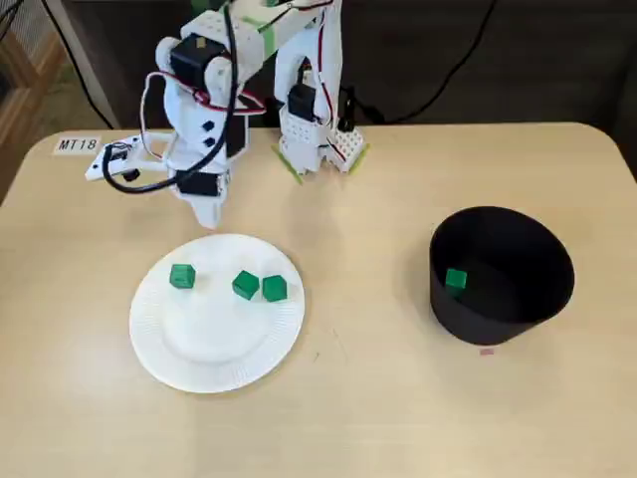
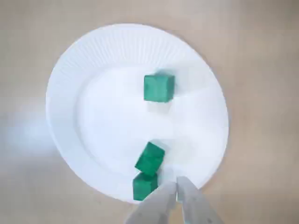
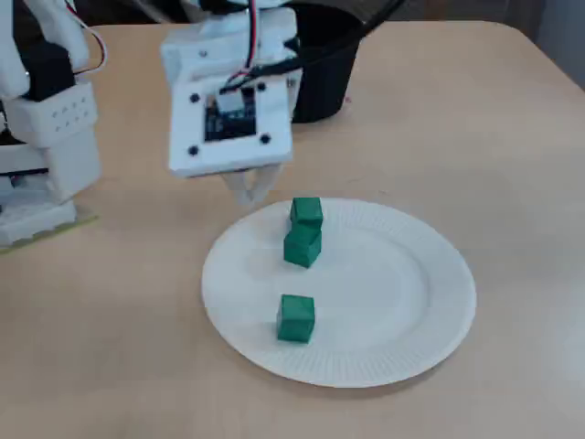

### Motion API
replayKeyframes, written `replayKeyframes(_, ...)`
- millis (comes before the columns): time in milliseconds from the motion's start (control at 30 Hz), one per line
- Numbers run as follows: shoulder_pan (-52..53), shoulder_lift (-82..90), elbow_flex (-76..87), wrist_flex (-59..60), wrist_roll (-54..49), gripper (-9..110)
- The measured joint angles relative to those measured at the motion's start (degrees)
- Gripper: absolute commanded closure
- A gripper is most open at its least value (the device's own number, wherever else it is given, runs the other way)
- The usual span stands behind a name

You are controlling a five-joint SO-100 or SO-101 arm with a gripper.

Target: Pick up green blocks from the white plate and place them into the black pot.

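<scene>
Going left to right in the wrist view, the white plate (image 2: 60, 93) fills most of the frame ahead of my jaws. Three green blocks lie on it. The nearest block (image 2: 144, 185) sits just left of the fingertips by the plate's near rim. The turned block (image 2: 150, 158) touches it on the far side, twisted so a corner faces me. The lone block (image 2: 159, 87) is farther ahead of the jaws, well apart from the pair and square to my view. The gripper (image 2: 176, 187) has its jaws together and holds nothing, with its tips over the plate's near rim.

The black pot (image 1: 501, 299) is well off to the side of the jaws at the right of a fixed view. One green block (image 1: 456, 280) already lies inside it.

I judge these cubes to be light, stiff and flat-faced, so a gentle pinch across two opposite faces should hold. The lone block looks easiest, since nothing crowds its sides. The touching pair leaves little room for a finger between them. The plate looks like thin paper and may slide if I press down.
</scene>
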Motion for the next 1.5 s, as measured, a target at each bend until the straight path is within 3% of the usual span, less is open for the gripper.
replayKeyframes(200,3.4,-12.4,-8.9,5.6,-2.5,103)
replayKeyframes(367,3.4,-19.3,-13.2,6.9,-3.2,83)
replayKeyframes(767,4.7,-24.9,-16.3,6.9,-2.8,69)
replayKeyframes(1333,2.5,-36.2,-27.1,8.1,-1.4,67)
replayKeyframes(1500,2.5,-39.6,-29.6,10.2,-1.3,73)
